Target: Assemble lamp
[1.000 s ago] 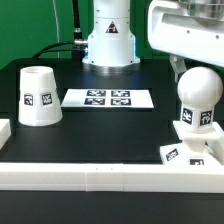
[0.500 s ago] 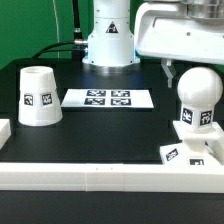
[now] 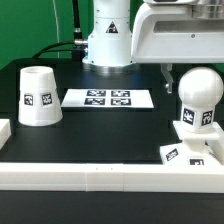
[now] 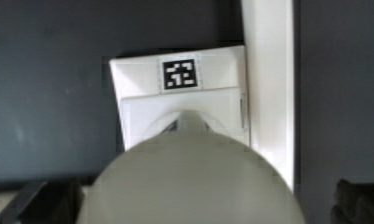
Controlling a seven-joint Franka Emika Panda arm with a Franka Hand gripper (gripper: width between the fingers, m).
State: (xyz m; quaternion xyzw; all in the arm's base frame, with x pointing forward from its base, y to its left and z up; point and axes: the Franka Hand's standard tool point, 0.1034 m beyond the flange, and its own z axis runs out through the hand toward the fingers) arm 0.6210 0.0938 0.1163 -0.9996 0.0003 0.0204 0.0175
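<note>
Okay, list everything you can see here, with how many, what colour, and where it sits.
Shade: one, white, tagged, narrow end up, on the exterior view's left.
Bulb: one, white, seated on the base, exterior view's right.
Base: one, white, tagged, under the bulb against the front rail.
Marker board: one, white with black tags, flat at table centre.
Rail: white, along the front edge.
Table: black.
Gripper: white body above the bulb; fingers barely visible.

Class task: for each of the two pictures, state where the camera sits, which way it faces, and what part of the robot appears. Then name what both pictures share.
Exterior view: off the arm, low at the table edge, facing the robot's pedestal; shows shade, marker board, arm.
Wrist view: on the wrist, looking down on the bulb and base; dark gripper fingers at the corners.
Shared: bulb on base.
</note>
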